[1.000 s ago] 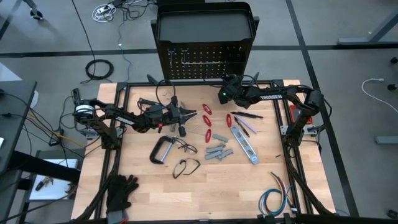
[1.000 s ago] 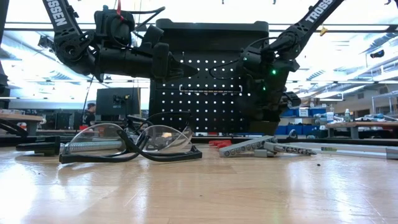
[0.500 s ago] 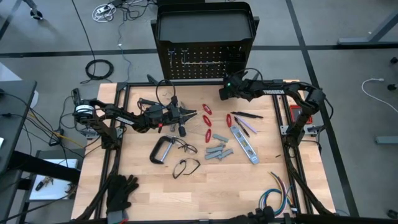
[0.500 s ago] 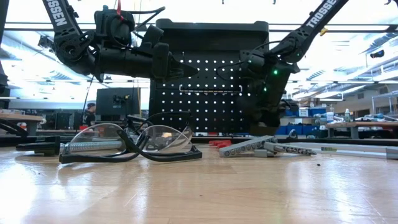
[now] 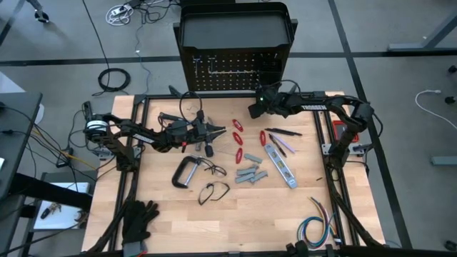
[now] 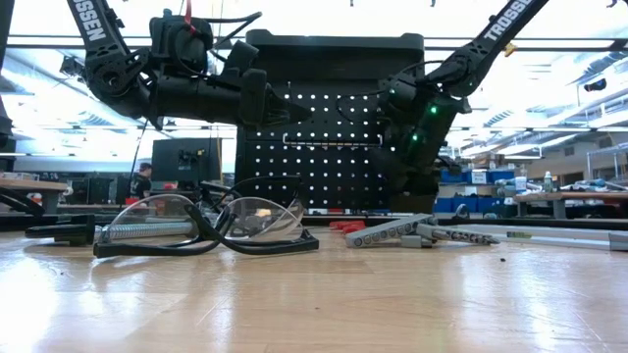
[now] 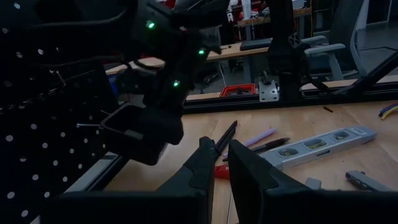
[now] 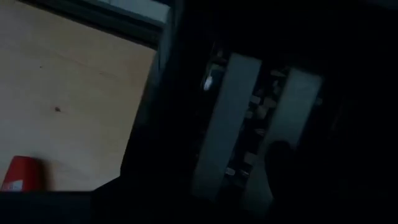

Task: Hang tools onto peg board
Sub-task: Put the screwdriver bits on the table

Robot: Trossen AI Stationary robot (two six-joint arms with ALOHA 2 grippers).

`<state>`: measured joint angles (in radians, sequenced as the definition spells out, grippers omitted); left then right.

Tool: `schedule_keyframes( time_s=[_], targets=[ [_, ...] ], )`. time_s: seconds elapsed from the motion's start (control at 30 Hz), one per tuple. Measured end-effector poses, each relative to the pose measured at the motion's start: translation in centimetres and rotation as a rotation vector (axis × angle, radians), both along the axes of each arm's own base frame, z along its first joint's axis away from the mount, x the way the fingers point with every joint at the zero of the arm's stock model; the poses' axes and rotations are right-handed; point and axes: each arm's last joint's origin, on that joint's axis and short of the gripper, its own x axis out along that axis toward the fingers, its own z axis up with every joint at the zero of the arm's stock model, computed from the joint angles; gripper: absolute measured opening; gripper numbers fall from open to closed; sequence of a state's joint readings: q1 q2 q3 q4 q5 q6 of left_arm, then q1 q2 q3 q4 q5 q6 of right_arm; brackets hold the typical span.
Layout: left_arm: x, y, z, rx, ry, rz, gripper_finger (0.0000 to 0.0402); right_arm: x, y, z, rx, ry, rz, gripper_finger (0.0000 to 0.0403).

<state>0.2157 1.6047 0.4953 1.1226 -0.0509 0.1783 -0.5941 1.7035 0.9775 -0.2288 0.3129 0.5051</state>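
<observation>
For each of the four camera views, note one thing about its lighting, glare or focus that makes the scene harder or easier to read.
High view: even light, tools on the table read clearly. Low view: bright ceiling backlight turns the peg board and both arms into silhouettes; the near tabletop is soft. Left wrist view: dim foreground, the level lit well. Right wrist view: mostly dark and blurred, only a wedge of wood and a red patch clear.

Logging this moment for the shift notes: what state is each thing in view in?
Peg board: upright at the table's far edge.
C-clamp: lying on the table.
Spirit level: lying flat.
Safety glasses: resting on the table.
Black gloves: lying at the near-left corner.
Left gripper: fingers nearly together, nothing held.
Right gripper: at the peg board's foot.
</observation>
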Motion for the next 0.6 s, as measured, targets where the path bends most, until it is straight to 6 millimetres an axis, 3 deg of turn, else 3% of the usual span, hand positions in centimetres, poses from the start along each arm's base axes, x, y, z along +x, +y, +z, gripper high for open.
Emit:
schedule_keyframes(
  time_s=[0.27,0.6],
  targets=[
    [0.0,0.0,0.0,-0.001,0.002,0.000,0.0047,1.0,2.2,0.6,-0.133,0.064,-0.067,0.0233],
    [0.0,0.0,0.0,-0.019,-0.006,-0.002,0.0047,-0.5,0.3,-0.1,-0.048,0.040,-0.212,0.0238]
  ],
)
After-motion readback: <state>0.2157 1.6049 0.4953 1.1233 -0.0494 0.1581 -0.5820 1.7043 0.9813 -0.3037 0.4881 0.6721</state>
